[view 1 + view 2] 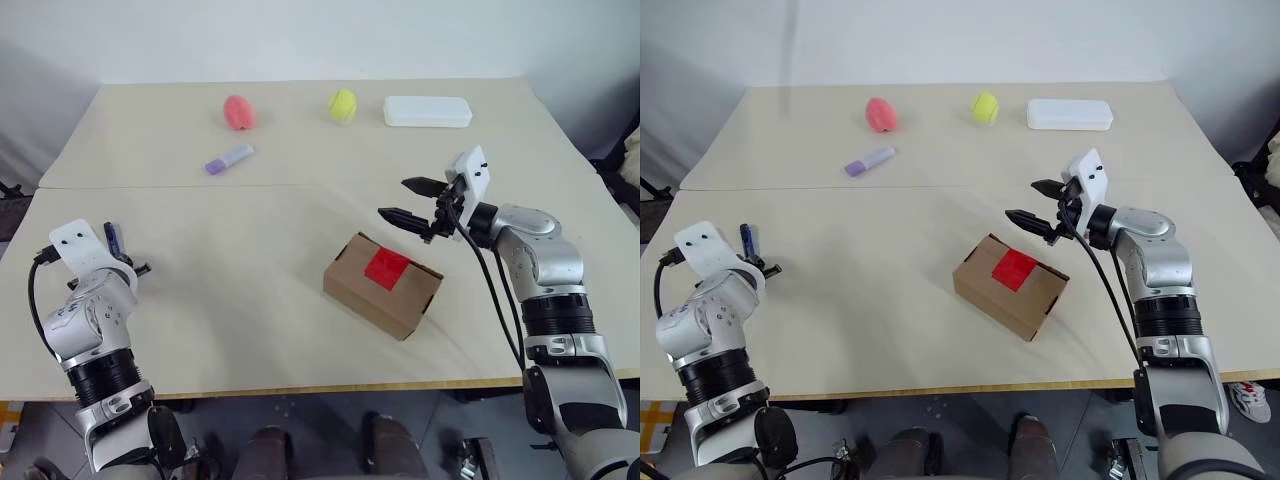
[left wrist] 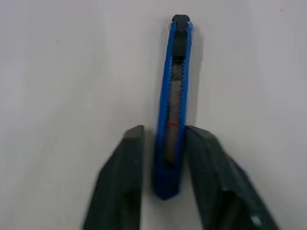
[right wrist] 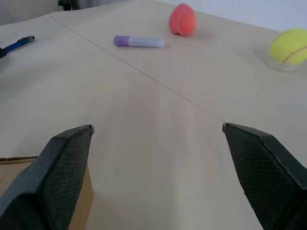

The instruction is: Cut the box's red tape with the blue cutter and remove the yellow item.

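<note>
Two grippers work over the surface [image 1: 250, 300]: the left gripper [image 2: 160, 143], at the near left edge, has its fingers [image 2: 122, 177] closed around the blue cutter [image 2: 173, 105], while the right gripper [image 1: 412, 200] hovers with fingers spread wide just beyond the box [image 1: 382, 285]. Red tape [image 1: 386, 267] lies on the box's closed top, near centre. Along the far side sit a pink egg [image 1: 238, 112], ball [image 1: 342, 105], white case [image 1: 428, 111] and lilac marker [image 1: 229, 159].

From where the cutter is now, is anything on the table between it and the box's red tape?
Nothing visible: the blue cutter sits between the left pincer's fingers, and only bare table lies between it and the red tape on the box.
</note>
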You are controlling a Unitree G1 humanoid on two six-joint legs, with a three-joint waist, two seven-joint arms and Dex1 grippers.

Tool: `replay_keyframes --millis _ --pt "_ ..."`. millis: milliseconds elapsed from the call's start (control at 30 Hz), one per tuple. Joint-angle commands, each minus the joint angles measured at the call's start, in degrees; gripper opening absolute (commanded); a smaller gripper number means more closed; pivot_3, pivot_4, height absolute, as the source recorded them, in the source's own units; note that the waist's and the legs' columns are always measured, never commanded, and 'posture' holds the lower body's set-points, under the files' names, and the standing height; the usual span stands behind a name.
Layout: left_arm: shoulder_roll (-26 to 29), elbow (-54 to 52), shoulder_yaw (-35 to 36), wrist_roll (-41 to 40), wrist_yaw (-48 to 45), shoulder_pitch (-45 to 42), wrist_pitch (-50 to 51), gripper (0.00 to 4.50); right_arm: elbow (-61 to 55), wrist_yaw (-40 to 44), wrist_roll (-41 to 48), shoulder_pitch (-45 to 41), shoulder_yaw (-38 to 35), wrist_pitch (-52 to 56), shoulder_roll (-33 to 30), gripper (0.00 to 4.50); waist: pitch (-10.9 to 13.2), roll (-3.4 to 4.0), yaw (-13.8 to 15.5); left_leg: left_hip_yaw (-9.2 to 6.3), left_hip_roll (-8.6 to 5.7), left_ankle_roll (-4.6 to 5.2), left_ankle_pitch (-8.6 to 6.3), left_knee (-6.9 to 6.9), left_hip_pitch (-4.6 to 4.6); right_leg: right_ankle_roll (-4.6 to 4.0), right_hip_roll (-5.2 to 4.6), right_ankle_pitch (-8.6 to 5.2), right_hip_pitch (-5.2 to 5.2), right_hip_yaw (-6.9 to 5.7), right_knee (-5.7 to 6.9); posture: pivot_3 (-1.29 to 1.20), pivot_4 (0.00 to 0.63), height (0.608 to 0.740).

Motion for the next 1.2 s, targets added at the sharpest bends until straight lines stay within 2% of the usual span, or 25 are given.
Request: replay_keyframes --millis 33,267,400,533,667,833,1067,1200 --pt "0.4 1.0 0.7 0.9 -0.1 0.8 1.8 0.37 -2.1 -0.3 0.9 -0.6 -1.7 -0.8 -0.9 4.50 0.0 0.01 0.0 0.00 0.00 0.00 0.00 0.00 0.01 0.00 0.00 0.00 0.00 0.00 0.01 0.00 0.150 0.740" --pt "1.1 -0.7 0.6 1.2 -1.0 1.7 3.1 0.37 -2.2 -0.2 0.7 -0.5 -1.6 -1.1 -1.1 4.50 0.0 0.01 -0.1 0.00 0.00 -0.01 -0.01 0.00 0.01 0.00 0.00 0.00 0.00 0.00 0.00 0.00 0.150 0.740" --pt "2.4 -5.8 -1.5 -0.3 -5.4 4.1 4.8 0.37 -2.6 -0.1 0.8 -0.5 -1.7 -0.7 -1.5 4.50 0.0 0.01 -0.2 0.01 0.01 -0.04 -0.03 0.00 -0.01 0.00 0.00 0.00 -0.02 0.00 0.00 0.00 0.150 0.740" --pt "8.5 -14.2 -7.6 -3.4 -17.4 10.9 6.7 0.37 -5.9 2.0 1.9 -0.2 -0.7 2.4 -3.1 4.50 0.0 0.02 -0.2 0.01 0.02 -0.06 -0.04 -0.02 -0.07 0.00 0.00 0.00 -0.08 0.00 -0.02 0.00 0.150 0.740" --pt "15.7 -19.2 -12.9 -3.3 -33.9 19.3 -9.2 0.37 -10.9 2.7 2.8 -0.3 0.6 6.7 -3.8 4.50 0.0 0.02 -0.1 0.03 0.04 -0.08 -0.05 -0.03 -0.08 -0.02 0.00 -0.01 -0.10 -0.02 -0.05 0.00 0.150 0.740" --pt "21.8 -22.2 -15.9 -6.4 -53.2 26.2 -22.1 0.37 -18.4 1.7 3.0 0.3 2.7 10.1 -3.0 4.50 0.0 0.05 0.0 0.07 0.09 -0.09 -0.08 -0.04 -0.15 -0.09 0.01 -0.04 -0.17 -0.03 -0.09 0.00 0.150 0.740" --pt "26.6 -18.2 -17.3 -7.1 -64.7 27.7 -28.8 0.37 -23.2 -1.0 4.5 2.0 2.0 12.4 -2.3 4.50 0.1 0.08 0.0 0.18 0.10 0.03 -0.16 -0.05 -0.17 -0.10 0.00 -0.04 -0.23 -0.05 -0.07 0.00 0.150 0.740" --pt "27.4 -19.7 -17.0 -10.8 -70.4 29.8 -28.1 0.37 -25.9 -1.3 5.3 4.4 1.4 13.3 -3.3 4.50 0.1 0.08 0.0 0.26 0.13 0.11 -0.24 -0.05 -0.18 -0.09 0.00 -0.03 -0.26 -0.12 -0.08 0.00 0.150 0.740"
